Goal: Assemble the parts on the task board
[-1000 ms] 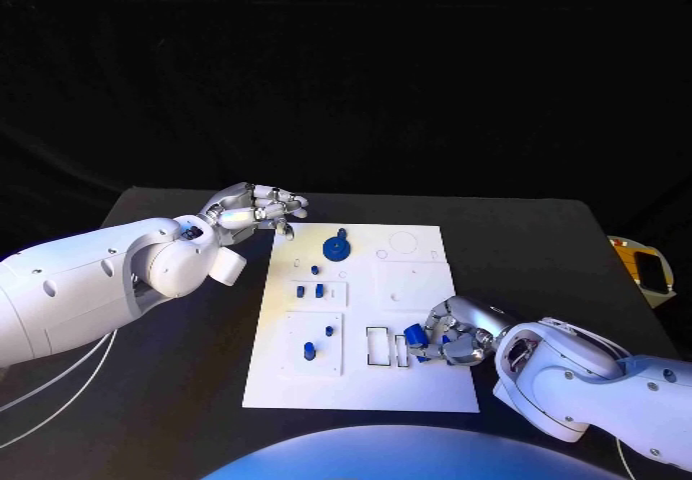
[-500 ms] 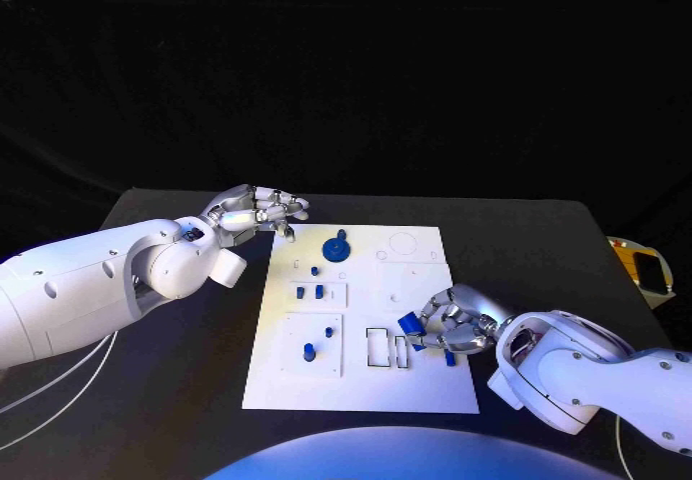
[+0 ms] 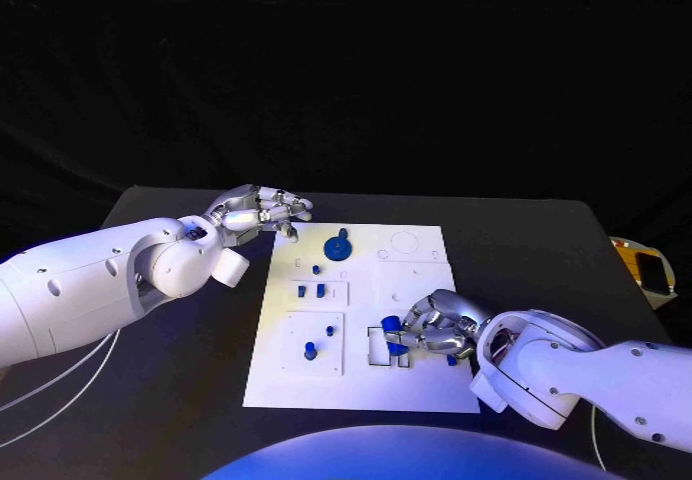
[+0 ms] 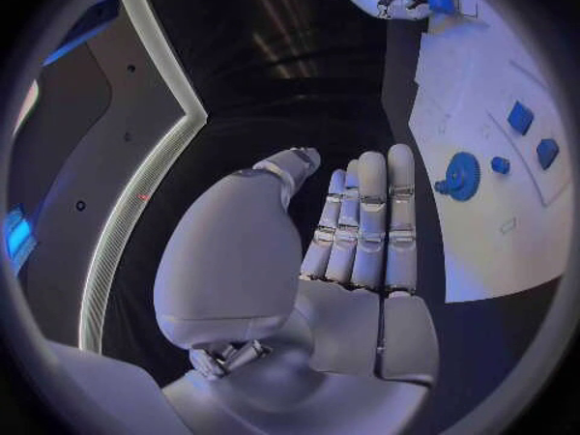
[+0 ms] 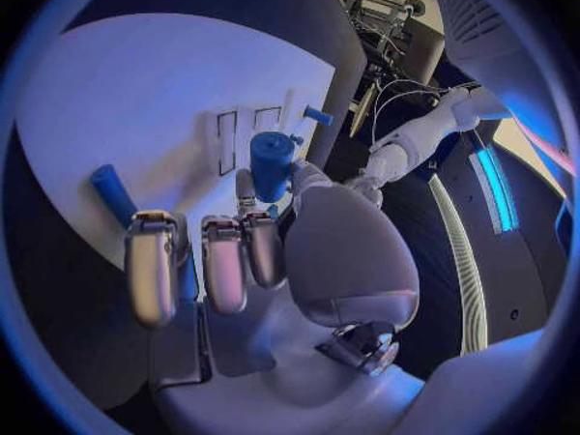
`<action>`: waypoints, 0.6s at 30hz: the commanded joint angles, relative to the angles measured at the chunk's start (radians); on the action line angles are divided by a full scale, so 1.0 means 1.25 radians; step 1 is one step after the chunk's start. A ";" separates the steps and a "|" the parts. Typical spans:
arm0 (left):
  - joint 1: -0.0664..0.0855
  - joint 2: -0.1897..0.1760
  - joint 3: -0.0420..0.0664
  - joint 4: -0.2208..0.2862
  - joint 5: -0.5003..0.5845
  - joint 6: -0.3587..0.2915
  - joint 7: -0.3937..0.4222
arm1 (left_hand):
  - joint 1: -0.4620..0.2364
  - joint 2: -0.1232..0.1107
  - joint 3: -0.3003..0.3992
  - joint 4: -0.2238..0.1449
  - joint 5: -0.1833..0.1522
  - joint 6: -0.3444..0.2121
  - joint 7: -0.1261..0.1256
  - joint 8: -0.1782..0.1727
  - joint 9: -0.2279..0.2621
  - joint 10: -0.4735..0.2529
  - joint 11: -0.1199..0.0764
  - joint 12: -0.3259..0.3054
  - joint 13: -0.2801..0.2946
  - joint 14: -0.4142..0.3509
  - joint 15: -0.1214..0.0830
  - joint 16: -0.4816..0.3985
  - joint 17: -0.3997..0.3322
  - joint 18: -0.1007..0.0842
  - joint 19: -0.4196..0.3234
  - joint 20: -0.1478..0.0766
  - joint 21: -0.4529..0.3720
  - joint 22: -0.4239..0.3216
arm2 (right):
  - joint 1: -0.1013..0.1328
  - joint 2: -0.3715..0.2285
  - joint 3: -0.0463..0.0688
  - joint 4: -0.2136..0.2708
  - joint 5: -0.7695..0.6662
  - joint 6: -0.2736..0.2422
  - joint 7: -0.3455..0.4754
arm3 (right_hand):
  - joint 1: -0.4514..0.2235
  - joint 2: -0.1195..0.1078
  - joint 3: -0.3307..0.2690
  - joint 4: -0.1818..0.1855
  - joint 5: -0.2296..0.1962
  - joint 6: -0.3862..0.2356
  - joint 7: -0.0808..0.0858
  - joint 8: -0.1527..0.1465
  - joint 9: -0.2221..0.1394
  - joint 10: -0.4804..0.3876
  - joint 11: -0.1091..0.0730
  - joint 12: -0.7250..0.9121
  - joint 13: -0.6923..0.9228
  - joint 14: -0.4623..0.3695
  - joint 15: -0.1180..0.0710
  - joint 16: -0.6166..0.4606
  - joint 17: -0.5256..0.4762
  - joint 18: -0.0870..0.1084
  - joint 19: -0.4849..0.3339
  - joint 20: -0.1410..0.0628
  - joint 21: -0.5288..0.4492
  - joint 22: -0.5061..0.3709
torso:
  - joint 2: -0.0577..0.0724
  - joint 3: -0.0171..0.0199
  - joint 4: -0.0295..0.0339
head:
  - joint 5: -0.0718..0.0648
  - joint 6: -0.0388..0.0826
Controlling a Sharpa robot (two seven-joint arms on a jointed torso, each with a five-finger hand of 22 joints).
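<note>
Head view: blue gear (image 3: 336, 246) beside left hand (image 3: 263, 212).

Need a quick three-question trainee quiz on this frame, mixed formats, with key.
1. True or false: the left hand holds a blue part.
2. Multiple choice: what does the right hand hold? A) a blue cylinder B) the blue gear C) nothing
3. Fill in: the gear sits on the white ____.

Key:
1. False. In the left wrist view its fingers lie straight and hold nothing, beside the board's far corner.
2. A. The right wrist view shows the cylinder gripped between thumb and fingers, above the board's rectangular slots.
3. board.
</note>
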 commanded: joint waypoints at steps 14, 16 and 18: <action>0.000 0.002 0.000 -0.001 -0.001 0.011 0.007 | 0.007 0.008 0.002 0.001 0.003 -0.004 0.000 0.004 0.000 -0.004 -0.002 0.006 0.002 -0.005 -0.003 0.003 0.002 0.011 0.007 0.001 -0.004 -0.002 | -0.004 0.041 -0.001 -0.034 0.007 0.067 -0.019 | -0.022 -0.010 -0.014 0.000 -0.021 0.033 -0.033 0.005 0.005 0.001 -0.008 -0.003 0.084 0.067 -0.010 0.004 0.128 -0.011 0.055 -0.009 -0.004 0.185 | 0.000 0.0013 -0.0007 | 0.008 -0.002; 0.000 0.002 0.000 -0.001 -0.001 0.011 0.007 | 0.007 0.008 0.002 0.001 0.003 -0.004 0.000 0.004 0.000 -0.004 -0.002 0.006 0.002 -0.005 -0.003 0.003 0.002 0.011 0.007 0.001 -0.004 -0.002 | -0.004 0.044 -0.001 -0.037 0.002 0.068 -0.021 | -0.022 -0.010 -0.014 0.000 -0.021 0.033 -0.033 0.005 0.005 0.001 -0.008 -0.003 0.084 0.067 -0.010 0.004 0.128 -0.011 0.055 -0.009 -0.004 0.185 | 0.000 0.0001 -0.0016 | 0.008 -0.001; 0.000 0.002 0.000 -0.001 -0.001 0.011 0.007 | 0.007 0.008 0.002 0.001 0.003 -0.004 0.000 0.004 0.000 -0.004 -0.002 0.006 0.002 -0.005 -0.003 0.003 0.002 0.011 0.007 0.001 -0.004 -0.002 | -0.004 0.045 -0.001 -0.041 -0.002 0.067 -0.022 | -0.022 -0.011 -0.016 -0.001 -0.023 0.034 -0.034 0.006 0.006 0.001 -0.008 -0.004 0.083 0.067 -0.010 0.003 0.127 -0.011 0.055 -0.010 -0.004 0.185 | -0.001 -0.0002 -0.0016 | 0.007 -0.001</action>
